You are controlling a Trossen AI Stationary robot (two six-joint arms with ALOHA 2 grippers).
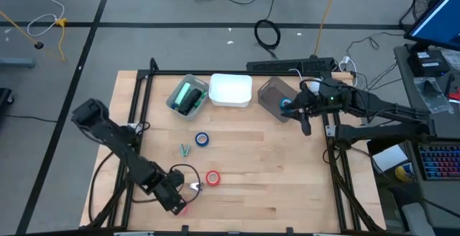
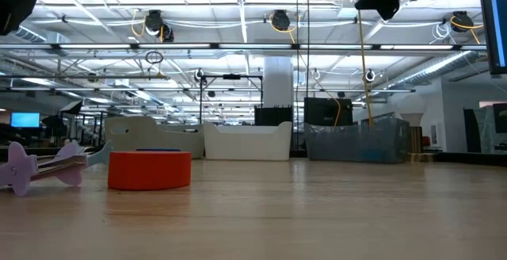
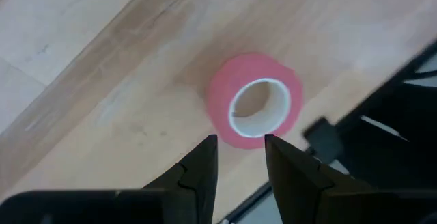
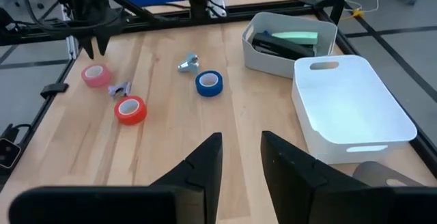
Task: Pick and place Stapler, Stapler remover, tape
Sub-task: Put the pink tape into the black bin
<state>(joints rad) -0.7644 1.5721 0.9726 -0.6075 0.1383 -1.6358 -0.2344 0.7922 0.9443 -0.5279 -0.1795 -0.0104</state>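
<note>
— Wooden tabletop (image 1: 273,185), pale planks, with a workshop floor around it. Where is the tape?

— A pink roll (image 3: 256,108) lies flat near the table's front edge, white core up. The left gripper (image 3: 240,141) hangs right over it, fingers partly apart with a clear gap between them, holding nothing; their tips sit at the roll's near rim.

— And the other rolls?

— A red roll (image 1: 213,178) lies just beside that spot, with a purple staple remover (image 4: 121,89) between it and the pink one. A blue roll (image 1: 202,140) sits farther back, near mid-table, and a second staple remover (image 1: 185,150) lies close by it.

— Staplers?

— Two staplers (image 4: 283,42), one black and one pale green, rest inside the grey bin (image 1: 176,92) at the back. A white bin (image 1: 231,91) stands empty just beside it, and a dark bin (image 1: 269,92) comes next along the row.

— The other arm?

— The right gripper (image 4: 241,136) is raised by the dark bin, well apart from the rolls. Its fingers are partly open too, and empty.
</note>
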